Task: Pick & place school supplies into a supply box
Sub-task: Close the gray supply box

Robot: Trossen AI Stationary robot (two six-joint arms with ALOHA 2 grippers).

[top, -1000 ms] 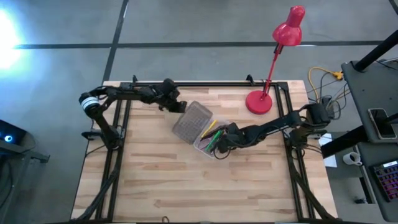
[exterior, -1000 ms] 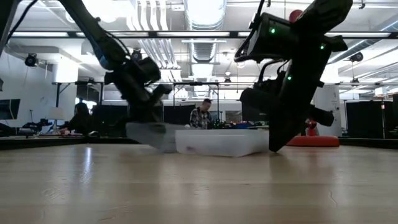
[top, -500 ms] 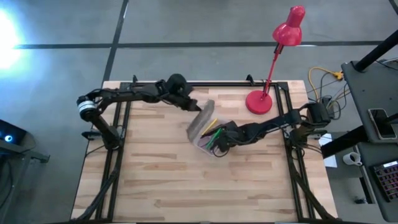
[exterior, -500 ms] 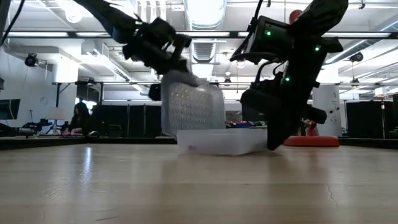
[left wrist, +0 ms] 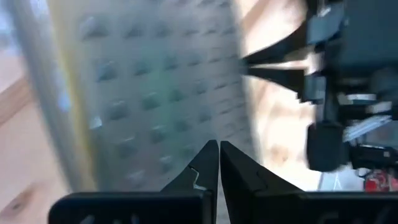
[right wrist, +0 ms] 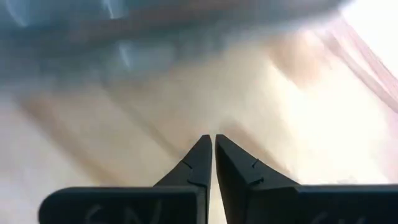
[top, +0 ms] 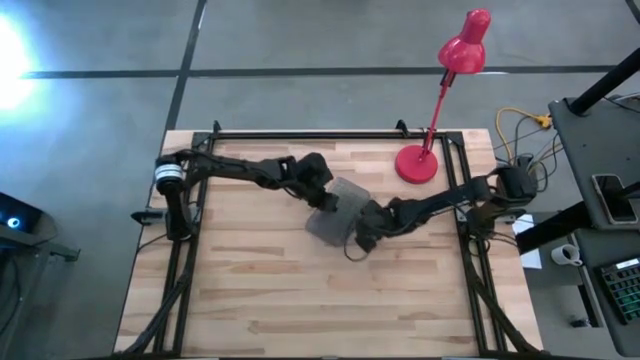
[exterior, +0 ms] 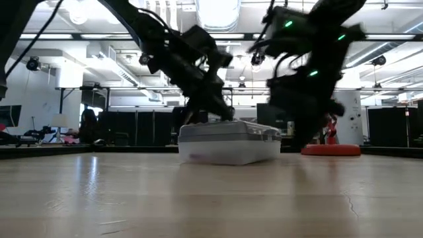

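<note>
Now the supply box [exterior: 228,141] sits mid-table with its lid [top: 343,200] down. Right gripper [top: 358,240], fingers together, moves beside its right side, clear of it; left gripper [top: 327,202], fingers together, presses on the lid. Judging by this, press evenly.

Two dark, slender jointed arms. The left arm [top: 240,168] bears a white-and-black collar at its elbow, its base at 9 o'clock on the table. The right arm [top: 440,203] ends in a boxy black base at 3 o'clock; green indicator lights dot its casing in the low view. Each gripper has two black, tapered fingers [left wrist: 202,171] on a flat black crossbar; faint lettering marks the right gripper [right wrist: 212,160] crossbar.
</note>
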